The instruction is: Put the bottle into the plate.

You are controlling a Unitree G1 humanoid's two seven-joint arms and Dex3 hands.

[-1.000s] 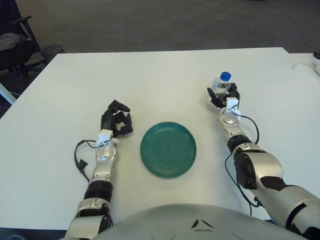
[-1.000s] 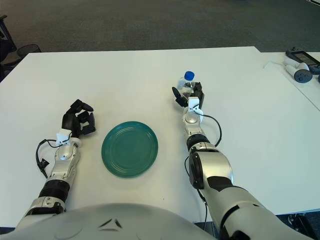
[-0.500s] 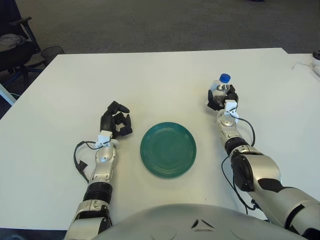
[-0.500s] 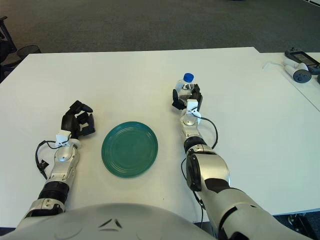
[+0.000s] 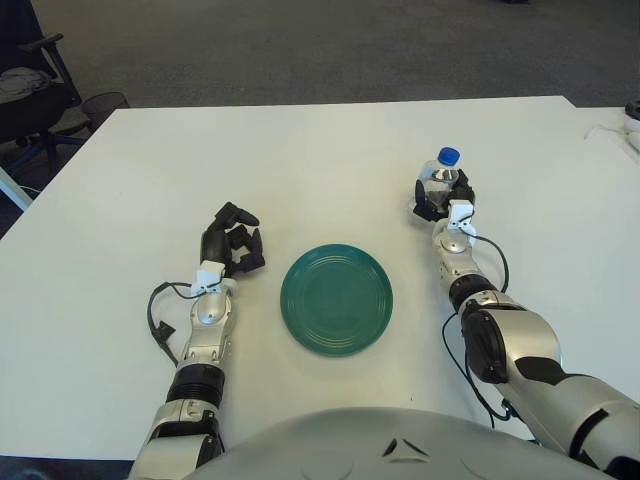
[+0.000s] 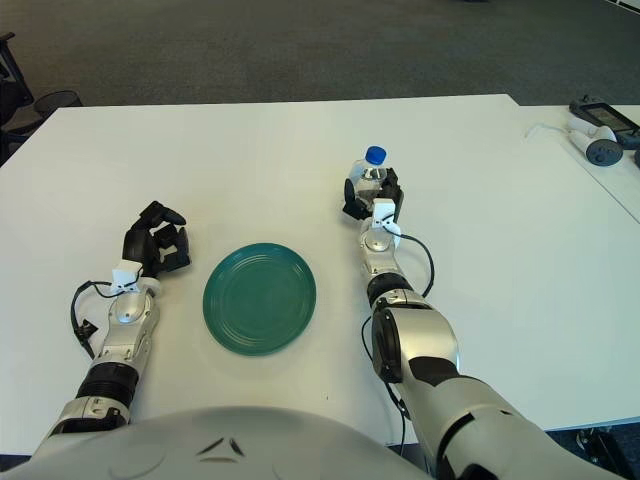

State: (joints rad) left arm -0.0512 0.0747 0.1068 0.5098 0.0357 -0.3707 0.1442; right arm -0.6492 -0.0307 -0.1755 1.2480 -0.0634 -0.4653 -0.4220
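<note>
Grey carpet runs behind a wide white rectangular desk (image 5: 300,150), whose far edge crosses the upper part of both views. Toward the near edge of the desk, roughly midway between the two arms, lies a round teal plate (image 5: 336,298) with faint concentric rings, flat on the surface with nothing on it. Well to the right of the plate and farther back stands a small clear plastic bottle with a blue cap (image 5: 442,172), upright, nearer the desk's right edge than its left. The right hand (image 5: 443,198) has its dark fingers wrapped around the lower body of the bottle, holding it, with the cap showing above the fingers. The left hand (image 5: 232,240) shows just to the left of the plate, its black fingers curled inward and holding nothing. At the far left, beyond the desk's corner, a dark office chair (image 5: 30,90) and a black mesh wastebasket (image 5: 103,102) stand on the carpet. Past the right edge of the desk, a grey handheld device with a white cable (image 6: 598,135) lies on a neighbouring white surface.
</note>
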